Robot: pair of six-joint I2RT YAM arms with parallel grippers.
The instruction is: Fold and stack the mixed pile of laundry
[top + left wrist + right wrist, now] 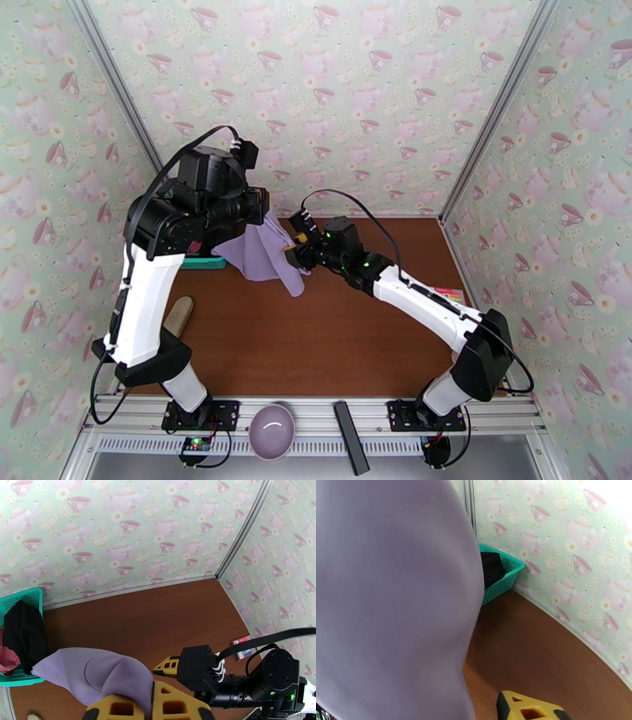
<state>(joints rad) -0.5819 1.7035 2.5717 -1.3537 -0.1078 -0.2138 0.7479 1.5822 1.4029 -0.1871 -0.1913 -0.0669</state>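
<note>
One lavender cloth (102, 673) hangs pinched in my left hand (152, 703) over the table (316, 339); whether my right hand (296, 246) is closed, I cannot tell.

Soft matt lavender cloth (94, 673), teal plastic mesh basket (501, 584), smooth wood-look table (316, 347) — yellow plastic fingers (158, 695)

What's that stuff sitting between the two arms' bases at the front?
A round lavender bowl and a slim black bar lie there, side by side. The top view shows them.
</note>
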